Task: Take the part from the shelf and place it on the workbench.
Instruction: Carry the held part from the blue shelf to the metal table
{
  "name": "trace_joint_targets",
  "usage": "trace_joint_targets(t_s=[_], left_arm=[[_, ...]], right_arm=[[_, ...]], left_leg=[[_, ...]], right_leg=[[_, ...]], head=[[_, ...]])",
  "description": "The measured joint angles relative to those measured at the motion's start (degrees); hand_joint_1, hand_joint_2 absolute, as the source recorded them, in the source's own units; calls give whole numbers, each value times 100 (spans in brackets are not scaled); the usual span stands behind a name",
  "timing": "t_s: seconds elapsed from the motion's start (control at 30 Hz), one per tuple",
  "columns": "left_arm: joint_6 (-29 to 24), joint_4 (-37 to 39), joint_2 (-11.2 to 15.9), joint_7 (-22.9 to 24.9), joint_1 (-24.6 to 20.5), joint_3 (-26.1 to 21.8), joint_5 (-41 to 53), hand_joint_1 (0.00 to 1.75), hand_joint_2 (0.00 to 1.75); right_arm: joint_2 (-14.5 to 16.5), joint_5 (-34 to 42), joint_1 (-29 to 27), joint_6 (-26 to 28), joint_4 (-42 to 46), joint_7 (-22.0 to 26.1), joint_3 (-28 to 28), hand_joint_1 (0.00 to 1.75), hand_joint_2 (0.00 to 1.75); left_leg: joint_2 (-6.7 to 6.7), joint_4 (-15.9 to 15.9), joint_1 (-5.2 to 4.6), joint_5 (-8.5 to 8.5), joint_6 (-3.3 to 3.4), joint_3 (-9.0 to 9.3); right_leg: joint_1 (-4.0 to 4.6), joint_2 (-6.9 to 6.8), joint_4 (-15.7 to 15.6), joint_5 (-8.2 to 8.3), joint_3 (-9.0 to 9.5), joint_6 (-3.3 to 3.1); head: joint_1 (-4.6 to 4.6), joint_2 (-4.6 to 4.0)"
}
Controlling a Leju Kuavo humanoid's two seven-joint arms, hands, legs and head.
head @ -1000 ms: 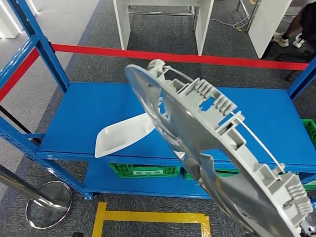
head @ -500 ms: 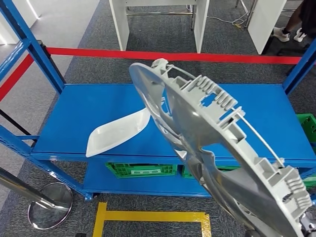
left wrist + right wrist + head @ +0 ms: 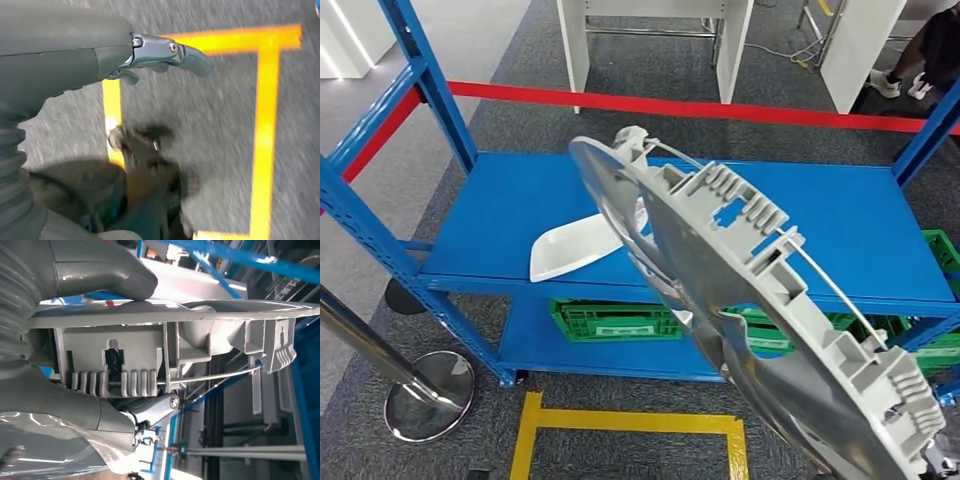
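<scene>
Grey plastic part (image 3: 743, 300): big curved moulded piece w/ ribs, clips and a thin wire rod along 1 edge; held up in front of the shelf (image 3: 509, 200), running from centre to near right in the head view, clear of the blue deck.
Weight: prob light for its size, thin-walled moulding; judged, not seen.
Stiffness: looks rigid at the ribbed edge, likely to flex a bit along the long span.
Surface: smooth glossy face, prob slippery; ribbed side gives better purchase.
Fragile bits: clip tabs and wire rod, best kept out of the grip.
Where to hold: on the thick ribbed rim near the end, as it is held now; long overhang means it could swing or twist.
Right hand (image 3: 94, 340): clamped on the part's near-right end, thumb on the flat face, fingers (image 3: 151, 412) under the ribbed side.
Left hand (image 3: 166, 52): hangs over the floor by the yellow tape (image 3: 264, 125), holds nothing; 1 finger out straight, rest too blurred, so spread or curled can't tell.
White tray (image 3: 580, 245): lies on the shelf deck, left of the part, apart from it.
Workbench: not made out for sure; placing not yet done.
</scene>
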State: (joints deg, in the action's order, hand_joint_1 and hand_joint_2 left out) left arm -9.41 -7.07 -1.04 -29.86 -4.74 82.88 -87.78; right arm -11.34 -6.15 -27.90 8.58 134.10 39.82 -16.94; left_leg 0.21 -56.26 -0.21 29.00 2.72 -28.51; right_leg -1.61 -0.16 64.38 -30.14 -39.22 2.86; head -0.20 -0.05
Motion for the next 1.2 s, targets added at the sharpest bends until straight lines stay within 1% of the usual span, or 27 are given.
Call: trace_joint_targets(t_s=[0.03, 0.07, 0.1, 0.13, 0.17, 0.23, 0.27, 0.33, 0.4, 0.43, 0.5, 0.57, 0.6, 0.63, 0.67, 0.73, 0.8, 0.83, 0.9, 0.93, 0.97, 1.0, 1.07, 1.1, 1.13, 1.17, 1.2], left_arm=[[1, 1, -1, 0, 1, 0, 0, 0, 175], [1, 1, -4, 0, 3, 0, 0, 0, 175], [2, 1, -7, 0, 5, 0, 0, 0, 175], [1, 1, -9, 0, 6, 0, 0, 0, 175], [1, 1, -11, 0, 7, 0, 0, 0, 175], [1, 1, -15, 0, 4, 0, 0, 0, 175], [2, 1, -18, 0, 3, 0, 0, 0, 175], [2, 1, -21, 0, 1, 0, 0, 0, 175], [1, 3, -15, 0, 6, 0, 0, 0, 175], [0, 4, -11, 0, 14, 1, 0, 0, 175], [0, 7, -4, 0, 28, 2, 0, 0, 175], [1, 7, -7, 0, 30, 2, 0, 0, 175], [2, 7, -8, 0, 28, 2, 0, 0, 175], [2, 7, -9, 0, 27, 2, 0, 0, 175], [2, 7, -9, 0, 26, 2, 0, 0, 175], [2, 7, -4, 0, 21, 2, 0, 0, 175], [1, 7, 3, 0, 14, 2, 0, 0, 175], [0, 7, 5, 0, 11, 2, 0, 0, 175], [-1, 7, 3, 0, 13, 2, 0, 0, 175], [0, 7, -2, 0, 11, 2, 0, 0, 175], [0, 7, -4, 0, 9, 2, 0, 0, 175], [0, 8, -5, 0, 6, 2, 0, 0, 175], [1, 9, -3, 0, 3, 2, 0, 0, 175], [1, 9, -5, 0, 3, 2, 0, 0, 175], [2, 9, -8, 0, 4, 2, 0, 0, 175], [2, 9, -11, 0, 4, 2, 0, 0, 175], [2, 9, -13, 0, 4, 2, 0, 0, 175]], right_arm=[[-1, 0, 1, -1, -1, 1, -4, 175, 175], [-1, 0, 1, -1, -1, 1, -8, 175, 175], [-1, 1, 1, -1, -1, 1, -12, 175, 175], [-2, 1, 1, -1, -1, 0, -14, 175, 175], [-2, 1, 2, 0, -1, -1, -15, 175, 175], [-3, 1, 9, 1, 0, -2, -14, 175, 175], [-3, 0, 15, 1, 1, -1, -15, 175, 175], [-4, -1, 24, 0, 2, 1, -16, 175, 175], [-8, -1, 23, -1, 2, 1, -18, 175, 175], [-10, -1, 23, -1, 1, 1, -18, 175, 175], [-11, 0, 25, -1, 1, 1, -22, 175, 175], [-11, 1, 23, -1, 1, 2, -25, 175, 175], [-11, 1, 23, -1, 1, 1, -26, 175, 175], [-11, 1, 23, -1, 0, 0, -26, 175, 175], [-11, 1, 23, 0, 0, 0, -26, 175, 175], [-11, 1, 22, 1, 1, 1, -26, 175, 175], [-11, 0, 24, 1, 2, -1, -26, 175, 175], [-11, 1, 27, 1, 2, -1, -26, 175, 175], [-11, 1, 30, 1, 2, 1, -26, 175, 175], [-11, 1, 27, 1, 2, 2, -26, 175, 175], [-11, 1, 24, 1, 2, 2, -26, 175, 175], [-11, 0, 21, 0, 2, 1, -27, 175, 175], [-11, 0, 21, -2, 2, 1, -31, 175, 175], [-11, 0, 22, -3, 1, 1, -33, 175, 175], [-11, 1, 23, -2, 1, 1, -34, 175, 175], [-11, 1, 23, -1, 0, 1, -34, 175, 175], [-11, 1, 23, 0, 0, 1, -34, 175, 175]], left_leg=[[6, -4, -9, -61, 20, -81], [11, -11, -20, -122, 25, -167], [15, -21, -29, -183, 25, -255], [17, -35, -36, -241, 21, -341], [18, -50, -39, -295, 11, -425], [17, -96, -49, -382, -25, -540], [17, -123, -55, -424, -52, -582], [18, -160, -57, -511, -112, -645], [13, -191, -44, -548, -180, -702], [7, -265, -38, -450, -216, -735], [-3, -705, -11, 55, -285, -828], [-3, -1387, 21, 571, -339, -918], [-3, -1638, 35, 650, -358, -917], [-3, -1740, 48, 595, -370, -857], [-4, -1647, 59, 440, -372, -714], [-9, -963, 68, 155, -343, -228], [-19, -264, 51, 140, -288, 172], [-22, -101, 34, 180, -261, 233], [-16, 1, 28, 145, -201, 180], [-6, 30, 35, 100, -158, 128], [5, 56, 45, 47, -111, 66], [17, 66, 52, -15, -68, -1], [30, 54, 27, -127, -23, -149], [34, 45, 15, -187, -17, -229], [38, 32, 5, -246, -19, -314], [40, 14, 1, -303, -26, -404], [41, -11, 0, -356, -42, -492]], right_leg=[[3, 3, 359, -299, -68, 6], [3, 3, 700, -485, -98, 12], [4, 3, 925, -528, -72, 16], [5, 3, 984, -447, 33, 15], [6, 3, 843, -291, 236, 6], [20, 2, 77, -103, 879, -32], [31, 3, -344, -130, 1184, -54], [62, 7, -825, -264, 1448, -90], [60, -1, -881, -242, 1363, -157], [52, -12, -885, -201, 1319, -204], [38, -40, -891, -89, 1211, -283], [44, -57, -878, 25, 1086, -310], [46, -63, -859, 79, 1017, -306], [46, -66, -831, 131, 940, -299], [45, -67, -792, 180, 858, -287], [46, -64, -710, 260, 690, -251], [51, -68, -667, 345, 575, -190], [50, -73, -668, 399, 533, -154], [41, -76, -675, 485, 460, -79], [39, -66, -641, 432, 406, -49], [40, -51, -521, 272, 335, -28], [39, -33, -292, 13, 251, -17], [41, -9, 390, -523, 96, -5], [41, -6, 696, -638, 69, 3], [42, -5, 863, -607, 104, 10], [41, -5, 854, -463, 218, 12], [40, -6, 642, -275, 431, 9]], head=[[8, 0], [9, -1], [8, -1], [11, -1], [11, -1], [13, -1], [9, -1], [9, -1], [11, -1], [4, -1], [-15, -1], [-32, -1], [-31, -1], [-33, -1], [-34, -1], [-37, -1], [-33, -1], [-32, -1], [-31, -1], [-27, -1], [-18, -1], [-8, 0], [2, -1], [1, -1], [1, -1], [2, -1], [1, -1]])
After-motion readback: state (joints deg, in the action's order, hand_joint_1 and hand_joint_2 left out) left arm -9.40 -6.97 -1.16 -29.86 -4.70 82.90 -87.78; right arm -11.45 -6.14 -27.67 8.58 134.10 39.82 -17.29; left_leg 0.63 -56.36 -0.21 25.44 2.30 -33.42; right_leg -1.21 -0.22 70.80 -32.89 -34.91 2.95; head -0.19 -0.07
